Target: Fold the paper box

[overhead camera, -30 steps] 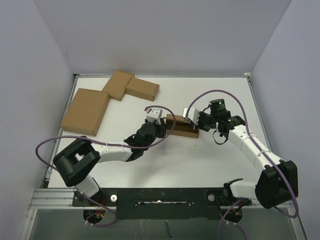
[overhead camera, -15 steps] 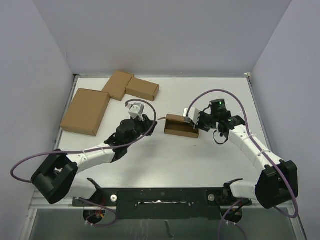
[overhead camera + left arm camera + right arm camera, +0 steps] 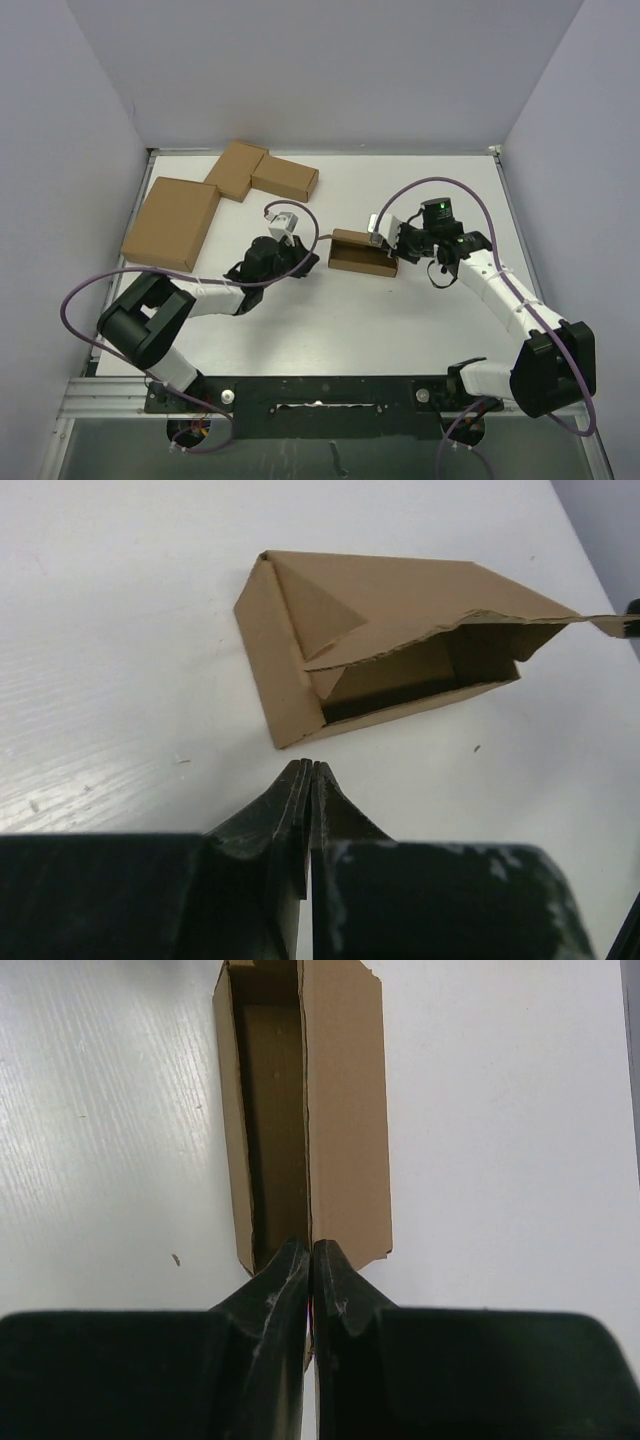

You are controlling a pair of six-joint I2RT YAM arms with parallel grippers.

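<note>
paper box point(image 3: 360, 252) sits just right of desk point(image 3: 400, 320) centre, long axis running 9-to-3, open top up. Brown corrugated card, matte, shallow long rectangular tray. One long flap point(image 3: 345, 1110) is raised and slants over part of the cavity, with a ragged torn edge. At the 9 o'clock end a triangular tuck is creased inward and that end wall leans. Right claw point(image 3: 310, 1248) is at the box's 3 o'clock end, fingers squeezed to a hairline gap, pinching the thin free edge of the flap. In the left wrist view the flap's torn tip runs to the frame's right edge, where a sliver of something dark shows. Left claw point(image 3: 308, 770) is fully closed, fingers pressed flat together, holding nothing. Its tip is just beside the box's near corner at the 9 o'clock end; looks apart, not touching. Both claws are black with scuffed fingers. Desk is white, faintly grained and slightly glossy. Three flat cardboard pieces point(image 3: 172, 222) lie at the desk's 10 to 11 o'clock, well apart from the box.
</note>
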